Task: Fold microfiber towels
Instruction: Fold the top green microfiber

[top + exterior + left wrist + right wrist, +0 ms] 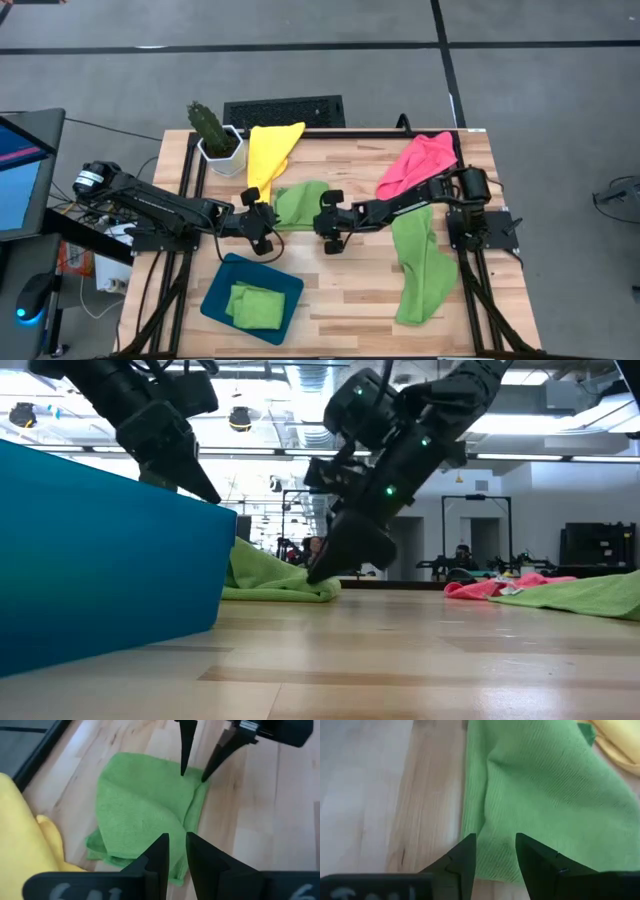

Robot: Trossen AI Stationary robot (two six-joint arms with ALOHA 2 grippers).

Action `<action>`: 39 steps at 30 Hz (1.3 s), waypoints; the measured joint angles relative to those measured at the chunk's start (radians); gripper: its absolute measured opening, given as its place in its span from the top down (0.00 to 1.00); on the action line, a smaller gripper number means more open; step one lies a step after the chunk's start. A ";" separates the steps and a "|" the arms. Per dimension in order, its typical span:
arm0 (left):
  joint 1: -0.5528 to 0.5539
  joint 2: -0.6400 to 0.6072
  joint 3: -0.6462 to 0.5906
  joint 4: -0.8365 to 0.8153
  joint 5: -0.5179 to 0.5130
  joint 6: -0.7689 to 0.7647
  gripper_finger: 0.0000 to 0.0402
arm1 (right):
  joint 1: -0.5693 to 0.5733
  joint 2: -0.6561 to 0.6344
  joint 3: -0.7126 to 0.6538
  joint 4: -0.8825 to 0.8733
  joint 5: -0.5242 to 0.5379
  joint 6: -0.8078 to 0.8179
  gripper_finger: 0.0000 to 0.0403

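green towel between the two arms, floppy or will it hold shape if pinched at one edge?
Probably floppy: the green towel lies rumpled, with soft folds and a doubled-over edge. It likely drapes from a single pinch. It looks light, and a push would probably bunch it on the wooden table rather than slide it flat.

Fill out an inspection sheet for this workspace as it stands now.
Surface: wooden table, bare boards at the front.
Job's things: green towel between both grippers; yellow towel and pink towel at the back; long green towel at right; folded green towel in the teal tray.
Clutter: potted cactus.
Grippers: left gripper slightly open over the towel's edge; right gripper open at its opposite edge; neither holds cloth.
Cables: loose wires by the left arm's base.
Surroundings: monitor, grey floor.
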 joint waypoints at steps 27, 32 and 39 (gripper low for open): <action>0.024 -0.001 0.000 -0.080 0.097 0.519 0.74 | -0.006 0.026 0.000 -0.018 0.001 0.034 0.92; 0.070 0.009 0.000 -0.065 0.141 0.594 0.60 | -0.006 0.025 0.000 -0.018 -0.001 0.034 0.91; 0.107 0.085 0.000 -0.032 0.173 0.633 0.50 | -0.006 0.024 0.000 -0.017 -0.002 0.034 0.91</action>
